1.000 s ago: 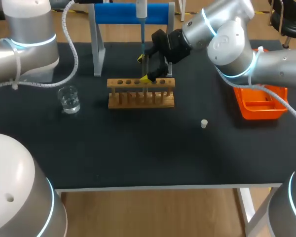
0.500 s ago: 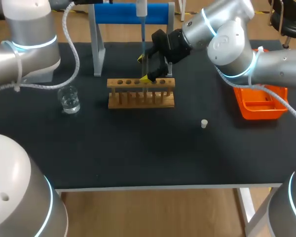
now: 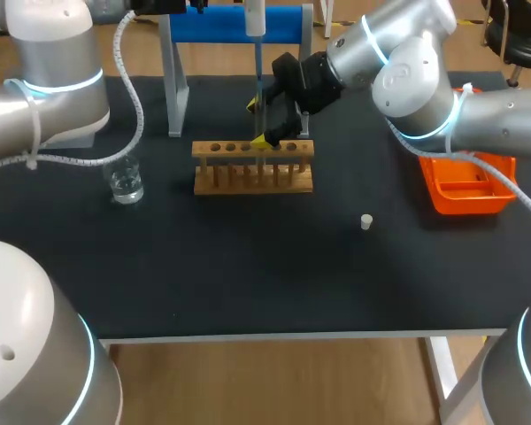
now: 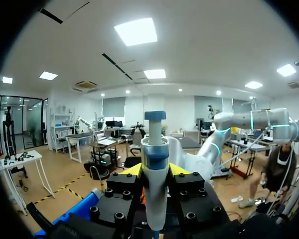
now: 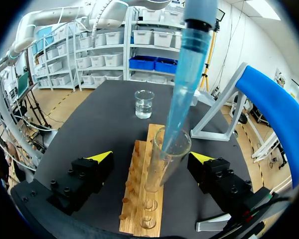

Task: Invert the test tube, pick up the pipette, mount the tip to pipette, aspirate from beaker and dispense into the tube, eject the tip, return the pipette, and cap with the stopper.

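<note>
The black table (image 3: 248, 283) carries everything. The left arm (image 3: 53, 80) comes in from the far left and reaches across to the far middle. The right arm (image 3: 407, 71) comes in from the far right and bends down to the same spot. A blue-barred stand (image 3: 221, 24) is at the far edge. Just in front of it a wooden rack (image 3: 252, 177) lies lengthwise from left to right. An orange tray (image 3: 460, 190) sits at the right edge. The left gripper (image 4: 154, 169) is clamped on the body of the pipette (image 3: 257, 62), one finger on each side. The pipette hangs with its long axis close to vertical, plunger end up. Its blue tip (image 5: 187, 89) points down into the mouth of the tube (image 5: 162, 164). The tube stands in the rack with its mouth up, leaning a little, so its long axis is also near upright. Which hole holds it cannot be told. The right gripper (image 5: 152, 158) is at the tube with its fingers spread. The tube stands between them with a gap showing on each side, so nothing is gripped. The beaker (image 3: 124, 181), with clear liquid in it, stands upright to the left of the rack and apart from it. The small white stopper (image 3: 366, 221) lies to the right of the rack and nearer, well apart from it.
</note>
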`<state>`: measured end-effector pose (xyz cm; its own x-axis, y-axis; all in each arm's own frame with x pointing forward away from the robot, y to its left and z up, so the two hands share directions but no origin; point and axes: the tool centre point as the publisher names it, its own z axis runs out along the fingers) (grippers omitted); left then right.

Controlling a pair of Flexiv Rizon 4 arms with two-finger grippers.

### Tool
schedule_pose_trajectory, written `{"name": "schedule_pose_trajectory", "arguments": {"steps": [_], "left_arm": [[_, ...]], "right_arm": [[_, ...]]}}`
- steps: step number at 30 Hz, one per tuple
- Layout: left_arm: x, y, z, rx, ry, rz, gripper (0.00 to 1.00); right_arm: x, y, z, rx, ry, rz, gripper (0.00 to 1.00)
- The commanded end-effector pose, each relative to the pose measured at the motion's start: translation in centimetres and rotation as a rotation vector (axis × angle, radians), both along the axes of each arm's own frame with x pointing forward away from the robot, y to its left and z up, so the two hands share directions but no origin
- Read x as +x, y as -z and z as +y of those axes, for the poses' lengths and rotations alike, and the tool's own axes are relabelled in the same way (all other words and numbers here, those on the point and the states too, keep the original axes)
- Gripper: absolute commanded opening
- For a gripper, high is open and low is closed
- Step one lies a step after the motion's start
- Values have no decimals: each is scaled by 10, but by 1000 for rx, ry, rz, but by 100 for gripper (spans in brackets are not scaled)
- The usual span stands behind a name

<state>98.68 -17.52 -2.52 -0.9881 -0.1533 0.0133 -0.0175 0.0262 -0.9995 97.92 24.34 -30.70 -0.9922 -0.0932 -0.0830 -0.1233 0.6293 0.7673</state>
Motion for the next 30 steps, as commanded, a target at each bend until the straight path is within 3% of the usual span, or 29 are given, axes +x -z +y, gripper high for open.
{"name": "schedule_pose_trajectory", "arguments": {"steps": [1, 30], "left_arm": [[-2, 1, 0, -4, -1, -2, 0], [-2, 13, -4, -3, 5, 2, 0]], "right_arm": [[0, -1, 0, -3, 0, 0, 100], [0, -1, 0, -3, 0, 0, 100]]}}
